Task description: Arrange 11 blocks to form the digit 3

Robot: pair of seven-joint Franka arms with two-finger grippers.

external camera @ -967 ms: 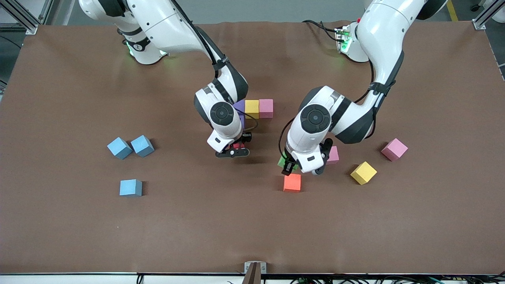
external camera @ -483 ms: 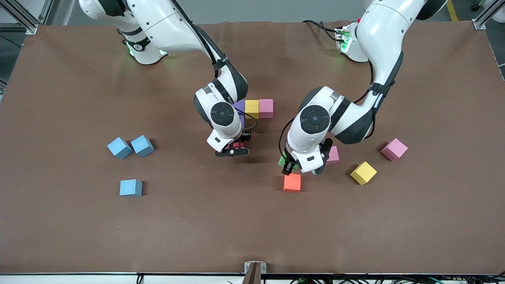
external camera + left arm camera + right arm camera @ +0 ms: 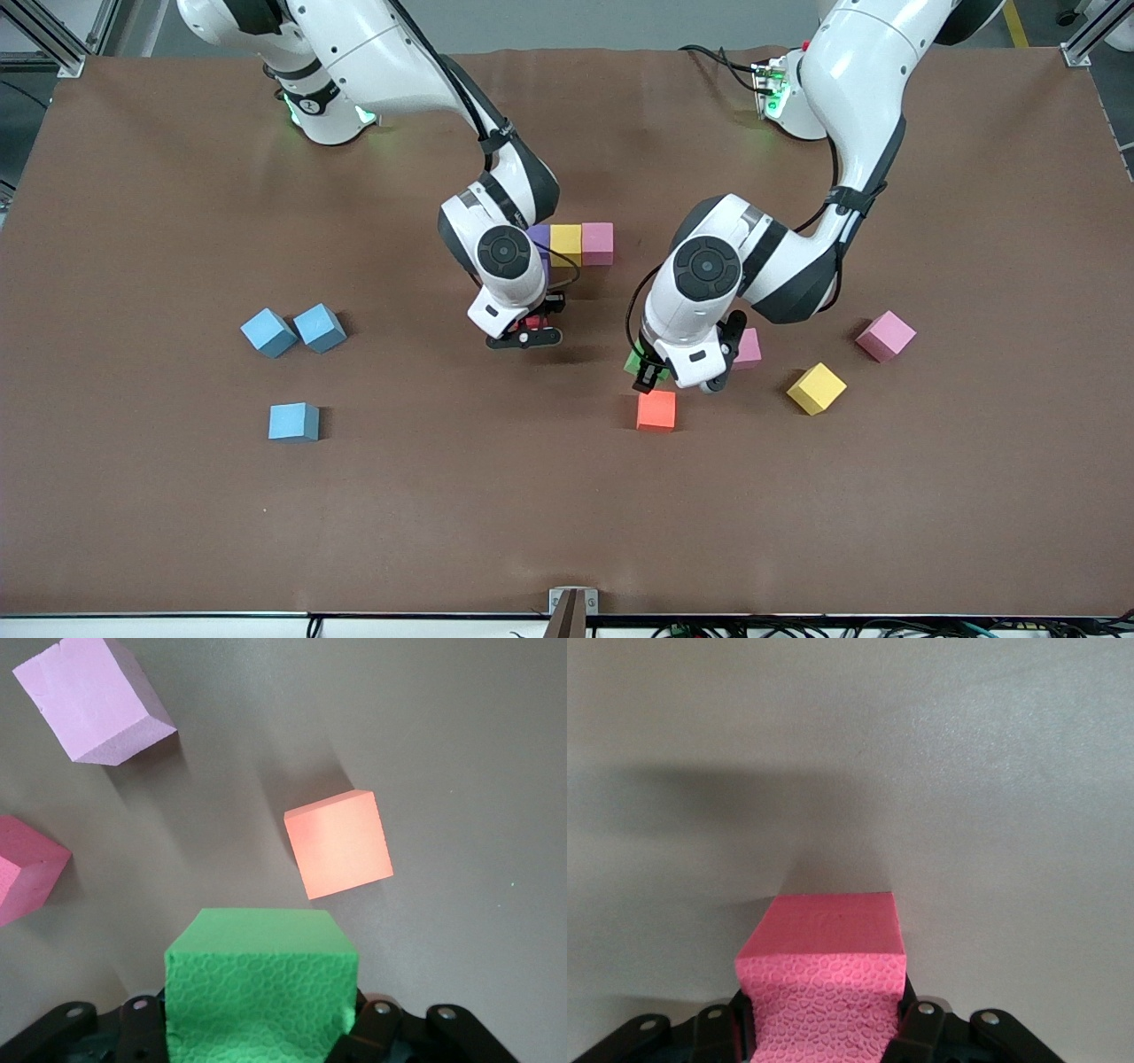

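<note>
Over table: both end effectors gripping blocks.

- A wide worktop [image 3: 177, 514] covered with a matte brown, faintly wrinkled mat fills nearly the whole front view.
- Silver aluminium frame posts [image 3: 53, 40] stand at its upper corners.
- Grey floor [image 3: 576, 22] shows above the top edge.
- A small metal bracket [image 3: 572, 602] sits mid-way on the near edge.

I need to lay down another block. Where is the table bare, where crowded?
Bare: the wide stretch nearer the front camera than the orange block and the lone blue block. Crowded: around the left gripper, among orange, pink and yellow blocks.
</note>
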